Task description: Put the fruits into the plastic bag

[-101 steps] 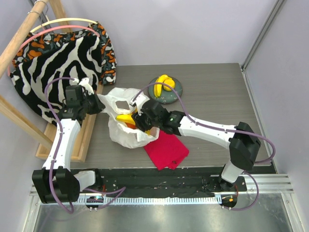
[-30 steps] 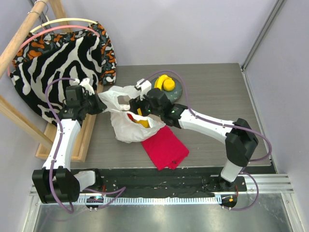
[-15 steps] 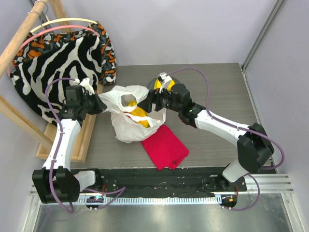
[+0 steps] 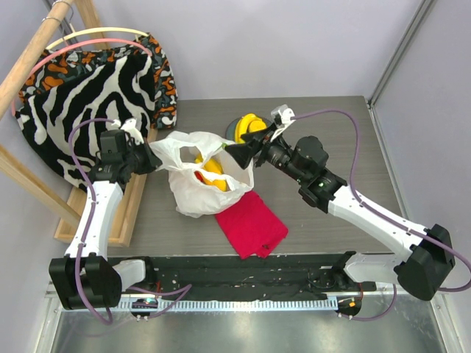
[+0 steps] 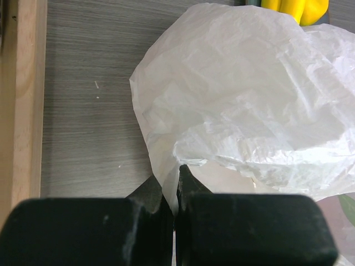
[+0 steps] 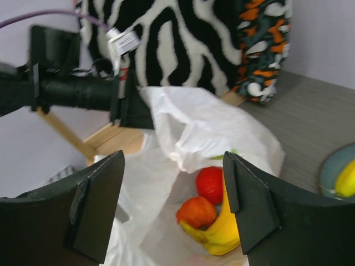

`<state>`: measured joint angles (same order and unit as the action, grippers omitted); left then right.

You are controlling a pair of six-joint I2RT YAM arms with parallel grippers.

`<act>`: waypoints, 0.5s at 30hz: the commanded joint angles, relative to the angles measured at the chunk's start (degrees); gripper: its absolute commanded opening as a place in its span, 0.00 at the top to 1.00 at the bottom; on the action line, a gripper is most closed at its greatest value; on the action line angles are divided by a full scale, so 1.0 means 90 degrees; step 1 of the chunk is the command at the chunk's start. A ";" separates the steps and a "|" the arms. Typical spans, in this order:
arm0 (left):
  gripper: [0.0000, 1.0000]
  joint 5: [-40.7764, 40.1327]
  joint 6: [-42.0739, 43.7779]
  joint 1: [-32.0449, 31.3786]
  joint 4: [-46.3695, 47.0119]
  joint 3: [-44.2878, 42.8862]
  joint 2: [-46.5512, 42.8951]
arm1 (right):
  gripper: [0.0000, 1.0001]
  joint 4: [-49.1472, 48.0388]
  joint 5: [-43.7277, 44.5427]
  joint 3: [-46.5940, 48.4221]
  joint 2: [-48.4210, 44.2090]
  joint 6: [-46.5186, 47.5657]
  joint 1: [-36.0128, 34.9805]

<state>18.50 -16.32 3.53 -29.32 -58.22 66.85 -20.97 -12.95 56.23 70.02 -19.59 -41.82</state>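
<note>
Top external view has the plastic bag (image 4: 199,193) lying on the grey table (image 4: 331,125) left of centre, its mouth gaping upward with yellow and red showing inside. The left gripper (image 4: 154,159) reaches in from the left of the frame, its jaws pressed together on the bag's thin left edge. The left wrist view shows the white film caught where the two dark jaws meet. The right gripper (image 4: 231,151) hangs at the bag's upper right rim, its jaws spread wide with nothing between them. In the right wrist view, the bottom of the bag holds a red round fruit (image 6: 209,183), a red-orange fruit (image 6: 197,211) and a banana (image 6: 222,235), all lying close together. More yellow bananas (image 4: 252,125) rest on the dark plate (image 6: 331,169) just above and to the right of the bag, partly hidden behind the right arm. A red cloth (image 4: 252,224) lies below and to the right of the bag, against its lower edge. A zebra-striped fabric (image 4: 96,81) fills the upper left of the frame.
</note>
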 commanded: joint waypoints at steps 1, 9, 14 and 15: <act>1.00 -0.0219 -0.0023 0.0028 0.0279 0.0033 -0.0221 | 0.21 0.0704 0.2777 0.0177 -0.0143 0.0283 0.0067; 1.00 -0.0736 0.0114 0.0028 0.0260 0.0052 -0.0318 | 0.21 0.1840 0.3646 0.0657 0.0071 0.0361 0.1062; 1.00 -0.1283 0.0279 0.0037 0.0260 0.0121 -0.0435 | 0.21 0.2291 0.3023 0.1173 0.1036 0.0360 0.1658; 1.00 -0.1420 0.0318 0.0037 0.0250 0.0121 -0.0484 | 0.21 0.2291 0.2934 0.1281 0.1232 0.0390 0.1794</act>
<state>11.42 -15.73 3.51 -29.30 -57.47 64.99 -3.57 15.33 62.65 75.00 -17.12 -28.80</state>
